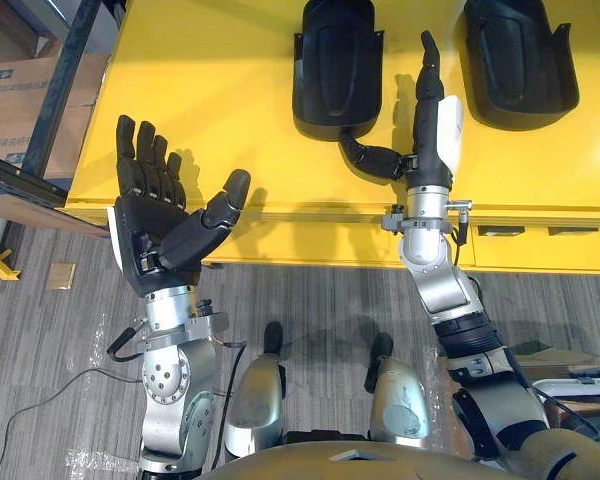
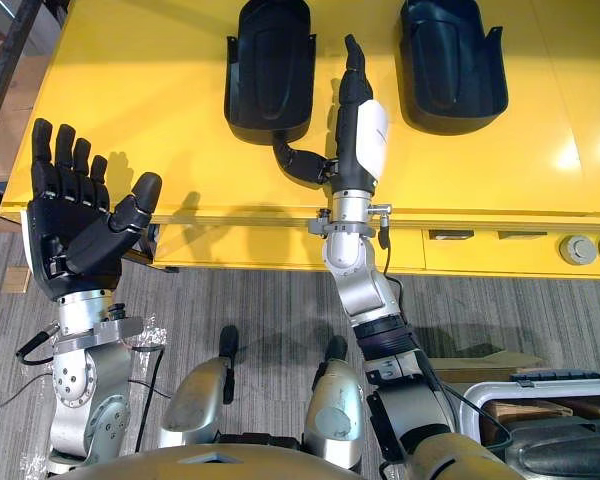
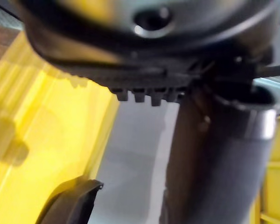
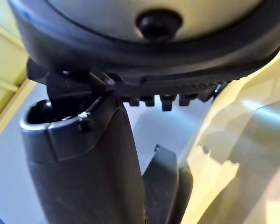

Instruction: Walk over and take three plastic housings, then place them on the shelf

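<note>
Left eye view: left robot hand (image 1: pixel 150 225) palm-up at near edge of counter (image 1: pixel 230 110), 10 o'clock, fingers straight and spread, empty. Right robot hand (image 1: pixel 435 125) edge-on, fingers straight toward 12 o'clock, thumb out toward 9 o'clock at near end of left plastic housing (image 1: pixel 337 60). Right plastic housing (image 1: pixel 520 60) at 1 o'clock, apart from hand.
Right eye view: same layout.
Right wrist view: thumb just beside housing edge; cannot tell if touching.

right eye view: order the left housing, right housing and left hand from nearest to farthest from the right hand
From the right hand:
1. left housing, beside its thumb
2. right housing, on its other side
3. left hand, far off to the left
</note>
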You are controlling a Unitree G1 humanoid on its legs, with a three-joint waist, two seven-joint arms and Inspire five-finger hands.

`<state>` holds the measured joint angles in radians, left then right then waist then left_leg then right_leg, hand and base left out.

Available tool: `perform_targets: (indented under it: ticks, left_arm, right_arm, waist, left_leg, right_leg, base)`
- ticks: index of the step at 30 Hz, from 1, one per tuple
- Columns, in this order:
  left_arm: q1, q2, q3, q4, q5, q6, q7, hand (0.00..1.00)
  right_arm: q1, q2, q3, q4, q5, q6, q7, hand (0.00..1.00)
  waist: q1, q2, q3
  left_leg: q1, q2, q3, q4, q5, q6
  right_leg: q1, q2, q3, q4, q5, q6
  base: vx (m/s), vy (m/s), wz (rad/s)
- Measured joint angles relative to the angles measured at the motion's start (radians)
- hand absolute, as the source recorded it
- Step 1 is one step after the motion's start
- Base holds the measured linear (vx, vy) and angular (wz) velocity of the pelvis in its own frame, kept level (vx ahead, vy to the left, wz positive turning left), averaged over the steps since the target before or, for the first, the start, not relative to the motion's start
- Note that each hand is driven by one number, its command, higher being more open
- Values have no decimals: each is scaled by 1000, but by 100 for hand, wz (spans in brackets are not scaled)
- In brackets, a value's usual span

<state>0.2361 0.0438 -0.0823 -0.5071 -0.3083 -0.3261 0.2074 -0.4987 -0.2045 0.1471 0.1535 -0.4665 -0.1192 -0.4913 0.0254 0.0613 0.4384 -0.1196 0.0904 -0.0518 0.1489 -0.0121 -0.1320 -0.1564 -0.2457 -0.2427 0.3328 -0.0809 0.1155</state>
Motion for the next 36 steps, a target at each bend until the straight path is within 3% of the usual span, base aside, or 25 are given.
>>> perform_targets:
  ticks: [13, 18, 21, 23, 26, 29, 32, 36]
  left_arm:
    - [4, 1, -3, 8, 0, 0, -4, 100]
    - [10, 3, -6, 7, 0, -1, 3, 100]
    - [33, 4, -13, 7, 0, -1, 1, 100]
    - [47, 5, -16, 6, 0, -2, -16, 100]
    - [46, 10, -24, 6, -16, -2, -59, 100]
    - [32, 13, -38, 6, -17, -3, -110, 100]
    - [28, 13, -59, 7, -18, -3, -129, 100]
    - [-5, 14, -98, 56, -16, -4, -152, 100]
  right_arm:
    - [-30, -33, -1, 26, -2, 3, 0, 100]
    - [188, -10, -10, -223, -48, -4, 3, 100]
    - [397, 18, -38, -392, -69, -88, 5, 100]
    - [499, 35, -63, -469, 11, -161, 34, 100]
    - [553, 62, -77, -480, 130, -193, 72, 100]
    - [598, 106, -106, -475, 258, -182, 87, 100]
    - [648, 145, -161, -471, 337, -157, 98, 100]
    - [766, 165, -274, -471, 445, -112, 139, 100]
  waist:
    - [-3, 1, 0]
    - [-3, 1, 0]
    - [-10, -2, -1]
    - [-29, -10, -13]
    - [-34, -33, -74]
    - [-32, -53, -126]
    - [-40, -55, -159]
    - [-103, -52, -197]
  left_leg:
    - [6, -11, -4, -25, 16, 3]
    - [10, -9, 5, -39, 18, 4]
    - [57, -2, 48, -67, 9, 7]
    - [79, 5, 73, -74, -6, 9]
    - [97, 17, 117, -93, -14, 9]
    - [144, 31, 184, -101, -32, 4]
    - [202, 42, 274, -100, -64, 1]
    - [261, 54, 403, -77, -117, -3]
  right_leg:
    - [-3, -12, -4, 4, -1, 2]
    - [2, -7, 0, -21, 7, 12]
    - [32, 5, 32, -69, 28, 19]
    - [62, 19, 48, -116, 45, 25]
    - [65, 40, 85, -169, 70, 26]
    - [87, 63, 138, -227, 98, 26]
    - [114, 84, 216, -284, 130, 28]
    - [117, 110, 333, -323, 159, 37]
  base:
    - [-5, -3, 2]
    - [19, 0, -4]
    - [62, 20, -34]
    - [39, 29, -34]
    - [76, 23, -46]
    - [119, 15, -62]
    - [78, 51, -83]
    - [37, 44, -91]
